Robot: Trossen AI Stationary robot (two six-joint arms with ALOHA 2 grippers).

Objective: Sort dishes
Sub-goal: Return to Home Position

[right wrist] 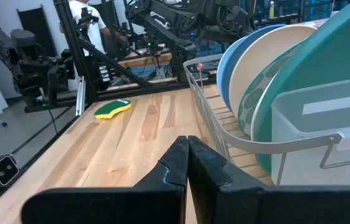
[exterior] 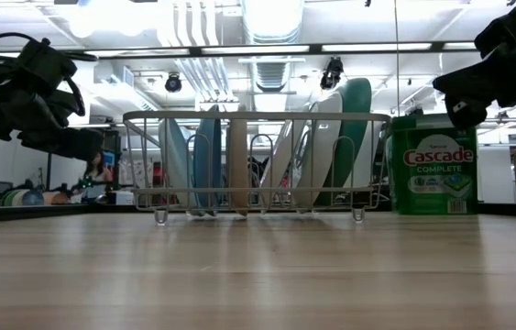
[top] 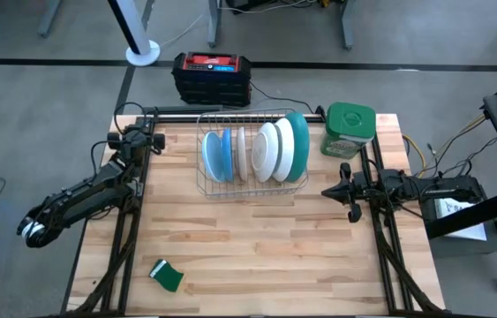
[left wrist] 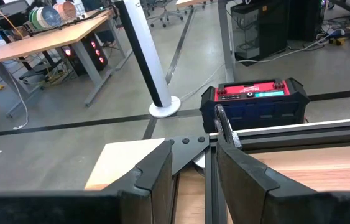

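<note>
The green sponge (top: 168,276) lies at the worktop's (top: 257,252) near left corner. At the far middle, the wire dish rack (top: 206,183) holds the dishes on edge: light blue plates (top: 215,155) left, cream plate (top: 241,152) between, teal-backed plates (top: 296,146) right. The left claw (top: 146,140) hovers at the far left, fingers slightly spread. The right claw (top: 329,190), pressed together, hovers right of the rack.

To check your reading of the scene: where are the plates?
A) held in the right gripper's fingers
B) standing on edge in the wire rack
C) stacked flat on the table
B: the plates stand on edge in the wire rack; the left gripper and right gripper hang either side, empty.
</note>
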